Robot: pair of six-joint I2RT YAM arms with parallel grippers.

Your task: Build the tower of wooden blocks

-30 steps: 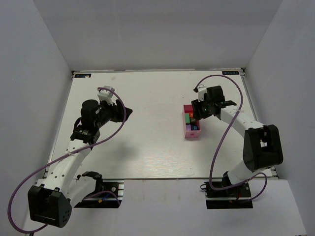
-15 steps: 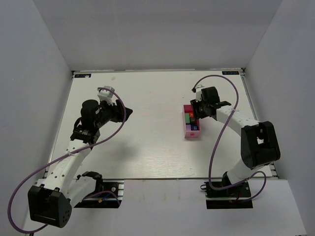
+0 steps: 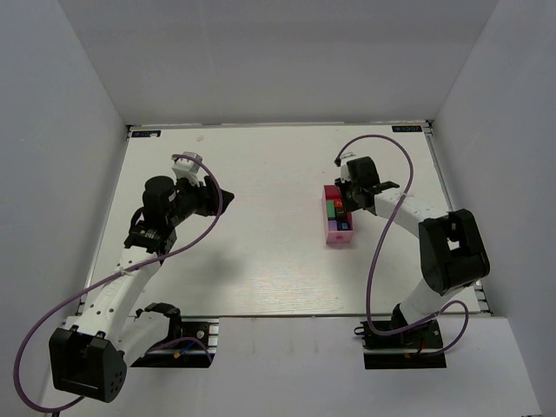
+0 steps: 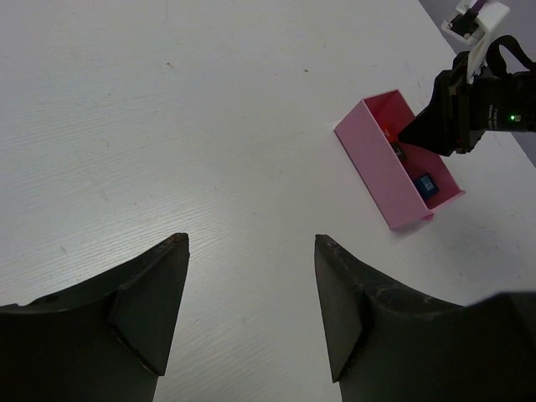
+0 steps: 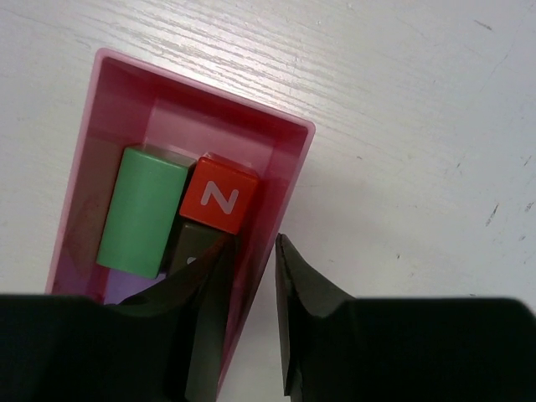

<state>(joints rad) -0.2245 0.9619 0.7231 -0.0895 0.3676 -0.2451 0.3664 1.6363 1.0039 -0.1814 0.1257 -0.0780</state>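
Note:
The wooden blocks lie inside a pink box (image 3: pixel 339 238) at the right of the table. In the right wrist view I see a green block (image 5: pixel 142 209), a red block marked N (image 5: pixel 219 195), a dark block (image 5: pixel 186 244) and a bit of purple (image 5: pixel 126 295) in the pink box (image 5: pixel 201 94). My right gripper (image 5: pixel 251 239) straddles the box's right wall, one finger inside and one outside, closed on it; it also shows in the top view (image 3: pixel 347 205). My left gripper (image 3: pixel 228 198) is open and empty, above bare table at the left (image 4: pixel 251 243).
In the left wrist view the pink box (image 4: pixel 377 172) holds a blue block (image 4: pixel 428 183), with the right arm's black gripper body (image 4: pixel 469 109) over it. White walls enclose the table on three sides. Purple cables loop off both arms.
My right gripper has moved a little left and towards the box, swinging its wrist over the box's right wall. The left arm has not moved.

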